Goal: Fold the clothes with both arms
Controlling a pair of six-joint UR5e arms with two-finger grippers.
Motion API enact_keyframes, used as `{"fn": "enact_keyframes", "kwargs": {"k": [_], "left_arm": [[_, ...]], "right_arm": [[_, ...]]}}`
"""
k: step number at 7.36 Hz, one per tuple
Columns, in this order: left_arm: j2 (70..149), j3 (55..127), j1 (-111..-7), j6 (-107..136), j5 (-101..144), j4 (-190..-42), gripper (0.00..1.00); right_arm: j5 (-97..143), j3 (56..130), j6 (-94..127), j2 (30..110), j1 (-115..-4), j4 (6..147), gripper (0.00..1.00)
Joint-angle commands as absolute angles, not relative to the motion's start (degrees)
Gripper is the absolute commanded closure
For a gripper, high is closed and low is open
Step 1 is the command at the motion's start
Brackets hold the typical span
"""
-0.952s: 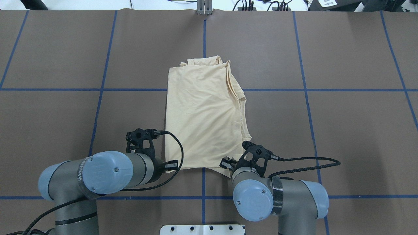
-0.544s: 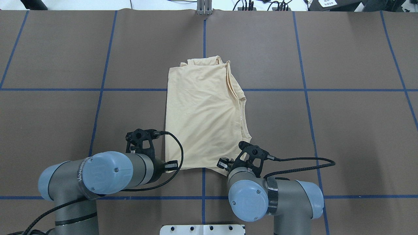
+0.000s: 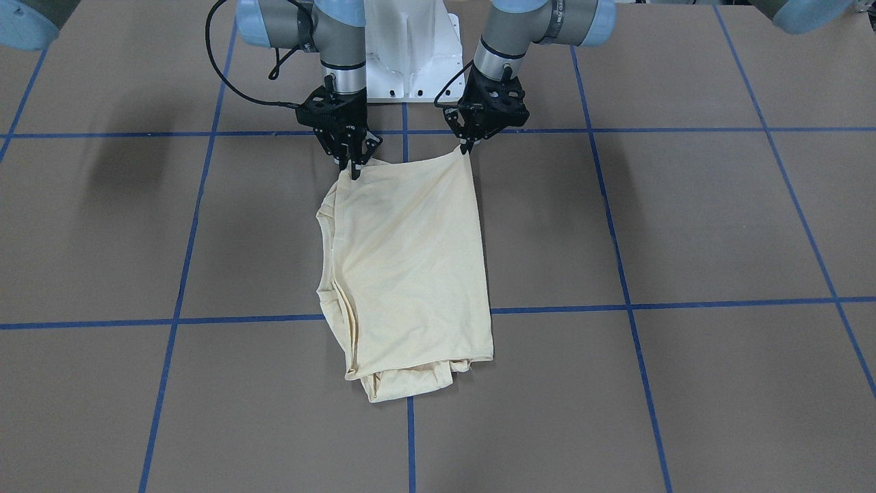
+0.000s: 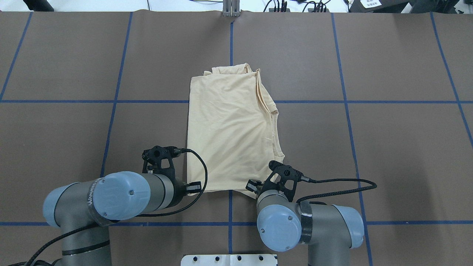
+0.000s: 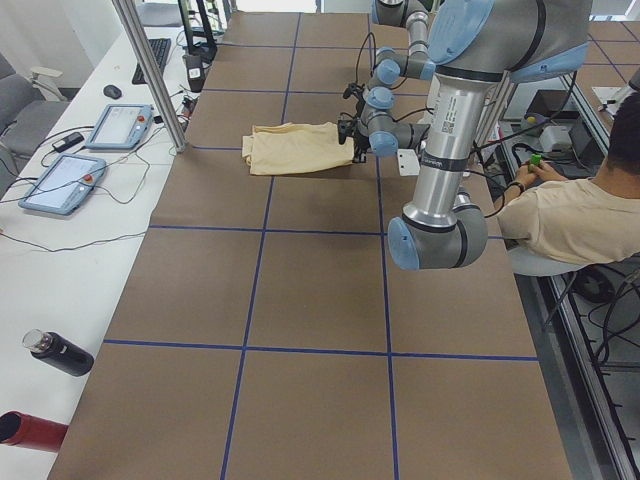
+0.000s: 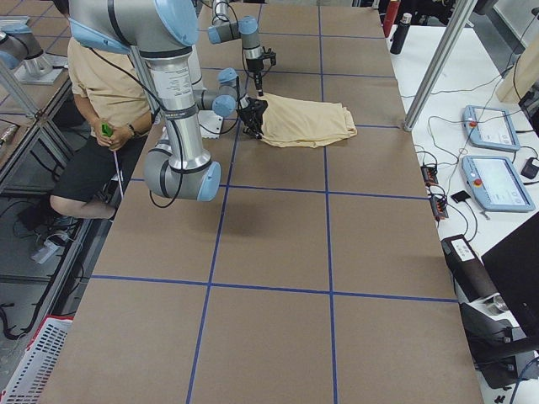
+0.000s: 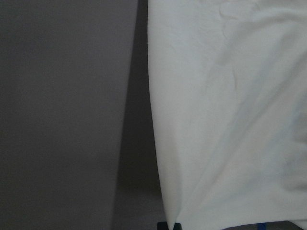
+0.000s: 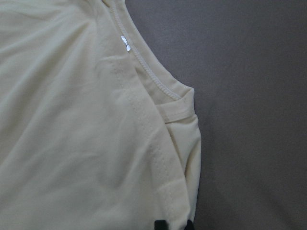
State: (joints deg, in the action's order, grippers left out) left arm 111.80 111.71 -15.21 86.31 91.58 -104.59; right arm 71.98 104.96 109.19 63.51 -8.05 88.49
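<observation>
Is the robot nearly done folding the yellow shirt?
About halfway. The shirt already lies folded into a narrow rectangle, no sleeves sticking out. Now the left gripper pinches a corner of its near edge and the right gripper is closing on the other. Left to do: probably carrying that edge over to the far end and letting go.

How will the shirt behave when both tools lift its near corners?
Probably floppy: the shirt is thin, wrinkled knit, so the span between the left tool and right tool should sag. Its stacked folds at the far end may slide apart, since nothing pins them. It is likely light, as a small corner pinch seems enough to peak the edge.
</observation>
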Motion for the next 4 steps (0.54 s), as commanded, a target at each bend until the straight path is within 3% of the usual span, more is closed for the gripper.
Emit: {"fn": "enact_keyframes", "kwargs": {"k": [1, 4], "left_arm": [[111.80, 111.80, -15.21, 86.31, 91.58, -104.59, 1.00], [111.80, 113.89, -14.25, 86.66, 91.58, -104.59, 1.00]], "right_arm": [[71.72, 107.21, 108.64, 63.54, -8.26, 88.59, 1.00], [72.07, 112.75, 108.54, 64.60, -8.96, 88.86, 1.00]]}}
